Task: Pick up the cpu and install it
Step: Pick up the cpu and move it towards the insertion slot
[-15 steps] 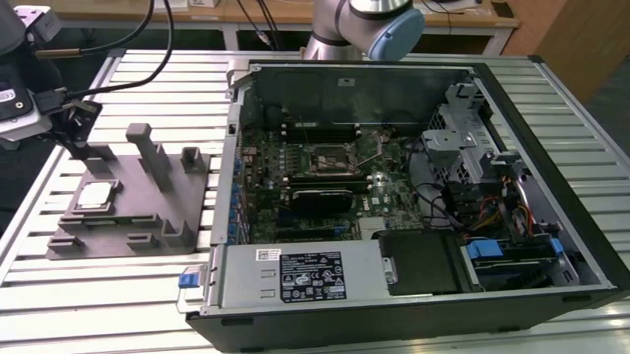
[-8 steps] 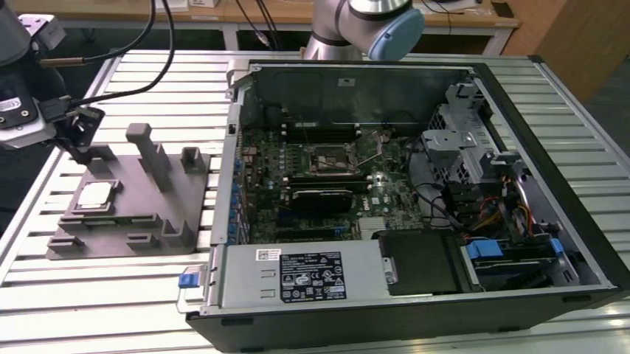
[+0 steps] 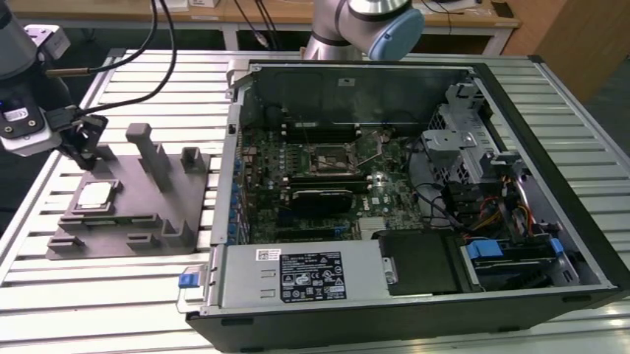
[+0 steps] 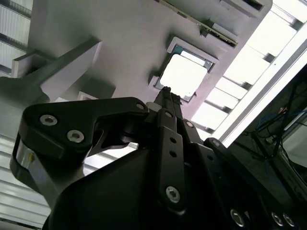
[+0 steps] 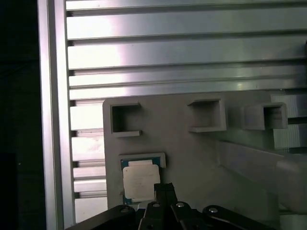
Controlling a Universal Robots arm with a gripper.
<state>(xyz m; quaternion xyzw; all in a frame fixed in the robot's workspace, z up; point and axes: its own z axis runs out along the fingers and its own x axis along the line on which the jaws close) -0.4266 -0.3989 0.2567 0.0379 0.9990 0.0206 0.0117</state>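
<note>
1. A slatted metal table (image 3: 118,295) carries everything here.
2. The open computer case (image 3: 394,324) lies at the exterior view's right, with its motherboard (image 3: 315,184) facing up.
3. A grey fixture (image 3: 147,214) with upright posts sits at the exterior view's left, just beside the case.
4. The gripper (image 3: 88,158) hangs low over the fixture. Its fingertips are pressed together on nothing, just at the chip's far edge.
5. The cpu (image 3: 96,195) lies flat in a shallow square recess of the fixture, silver top up, and shows in both wrist views (image 4: 183,74) (image 5: 140,182).
</note>
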